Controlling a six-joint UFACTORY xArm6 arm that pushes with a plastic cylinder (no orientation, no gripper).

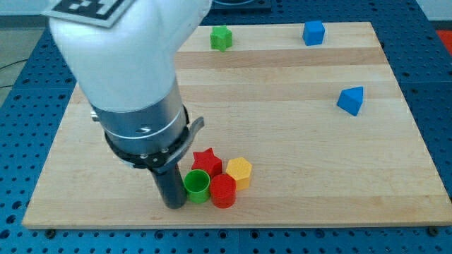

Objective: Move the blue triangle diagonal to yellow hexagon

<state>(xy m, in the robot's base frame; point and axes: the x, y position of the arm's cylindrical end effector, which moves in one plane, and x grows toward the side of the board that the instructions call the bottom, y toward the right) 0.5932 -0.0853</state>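
The arm stands upright over the table (296, 176), pincerless, my tip (174, 205) touching the green cylinder (197, 186) just left of the yellow hexagon (239, 171), while one blue triangle (351, 99) lies well apart toward the hexagon's upper right.

Brightness: the scene was bright and evenly lit.
Shadows: soft and short, lying close under the blocks on the tabletop (296, 141).
Glare: a pale sheen washed the white arm housing (120, 49).
Focus: the housing looked soft, near the lens; the blocks stayed fairly crisp.
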